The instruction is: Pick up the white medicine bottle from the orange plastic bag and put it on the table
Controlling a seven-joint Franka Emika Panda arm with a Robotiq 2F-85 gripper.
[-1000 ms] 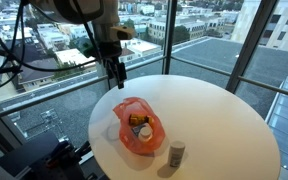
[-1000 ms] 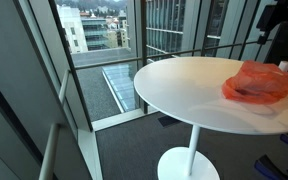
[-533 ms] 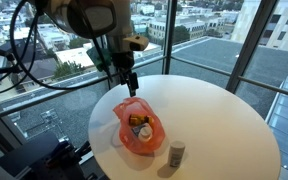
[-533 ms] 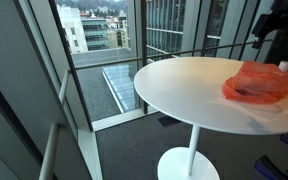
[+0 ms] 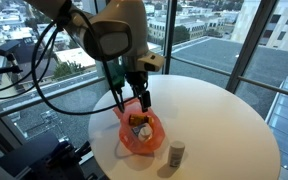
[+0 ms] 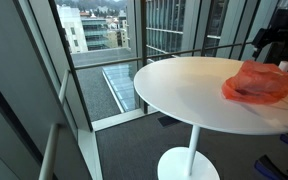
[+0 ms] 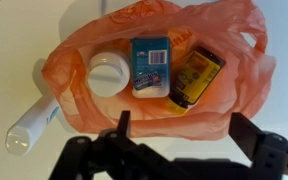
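The white medicine bottle (image 7: 106, 75) sits inside the open orange plastic bag (image 7: 234, 60), its round cap turned toward the wrist camera, in the left part of the opening. The crumpled bag lies on the round white table (image 5: 219, 120), near its edge.

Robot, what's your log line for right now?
stage: pre-grasp | gripper: open, above orange plastic bag | white medicine bottle: in bag, not grasped

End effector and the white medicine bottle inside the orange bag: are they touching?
Apart. The wrist view shows the end effector open, its fingertips short of the white medicine bottle, with orange bag showing between them.
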